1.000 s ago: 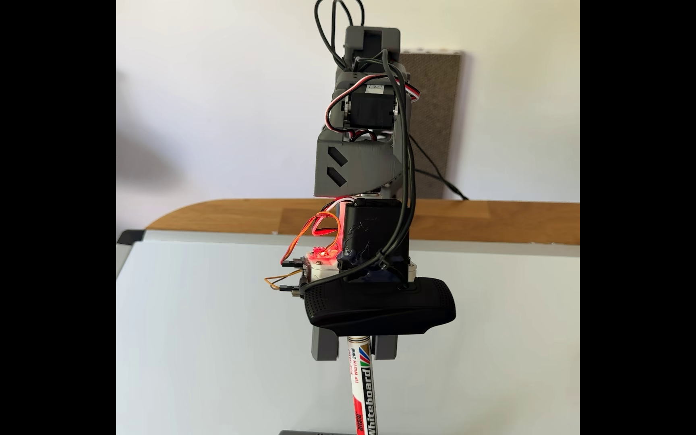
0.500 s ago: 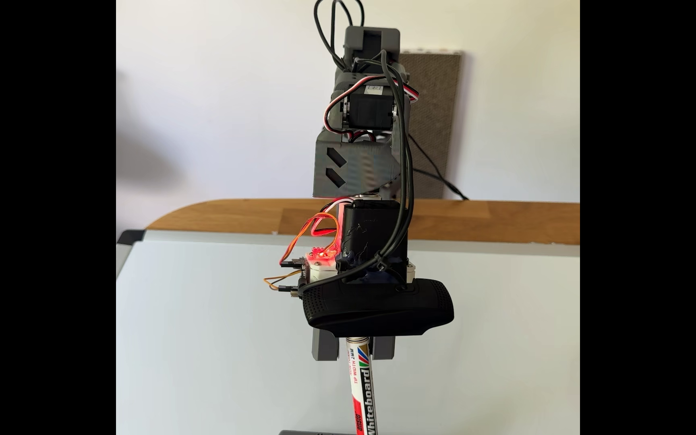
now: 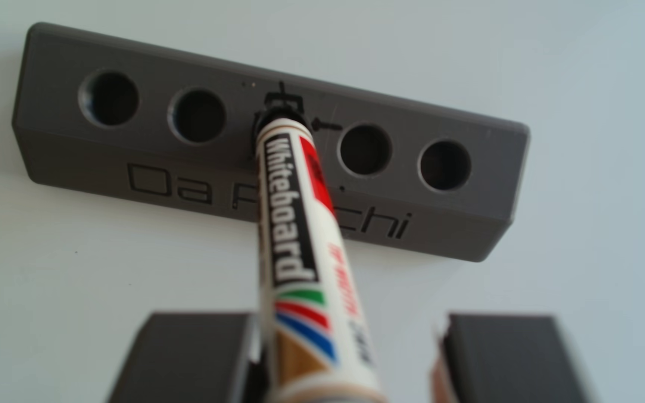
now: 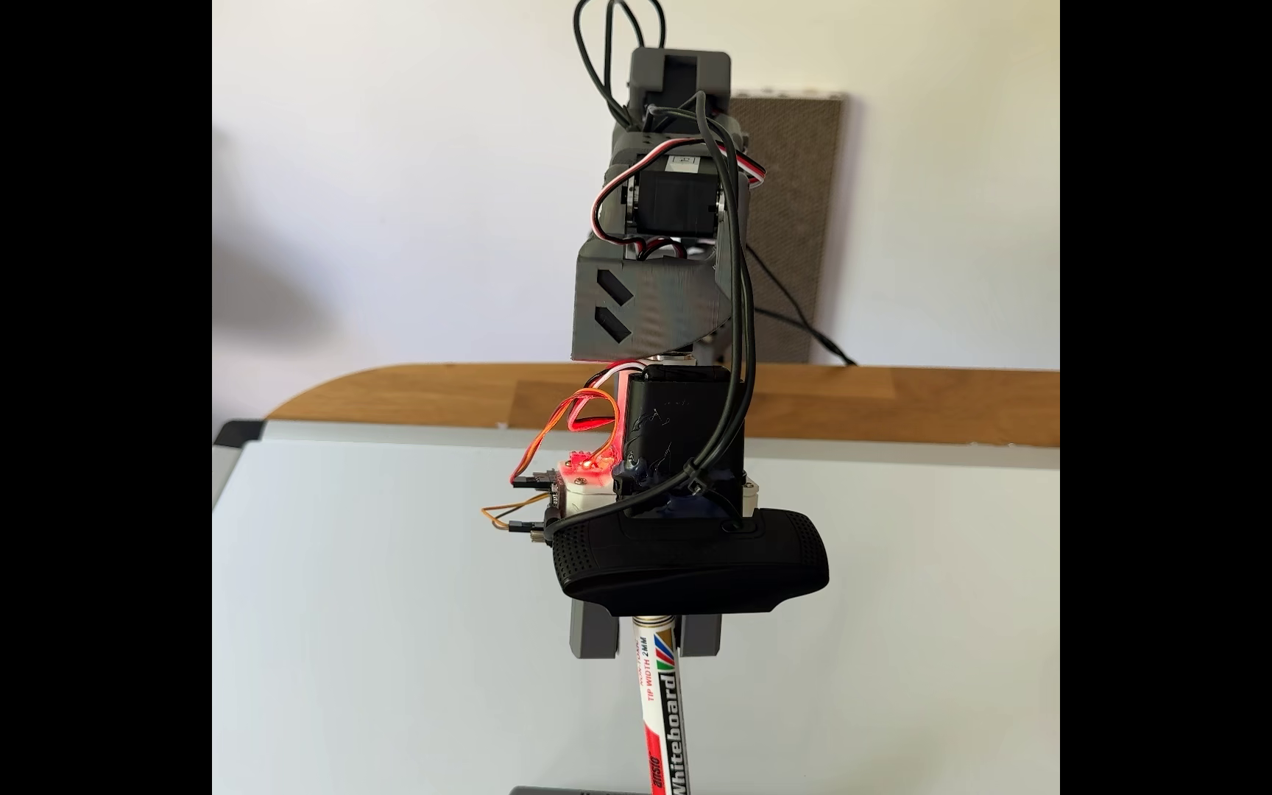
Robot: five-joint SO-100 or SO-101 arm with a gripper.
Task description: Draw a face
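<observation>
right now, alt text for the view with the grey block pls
A whiteboard marker stands with its far end in the middle hole of a grey block lettered "Da Pinchi", four other holes empty. Two blurred grey jaws flank the marker's near end, the right one clear of it.

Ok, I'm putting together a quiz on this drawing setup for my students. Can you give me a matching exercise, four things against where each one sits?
Things:
1. marker
2. grey block
3. pincer
4. whiteboard

Places:
A. flat on the wooden table
B. tip in the block's middle hole
C. open, one finger on either side of the marker
D. lying on the whiteboard

Pairs: 1-B, 2-D, 3-C, 4-A
</observation>
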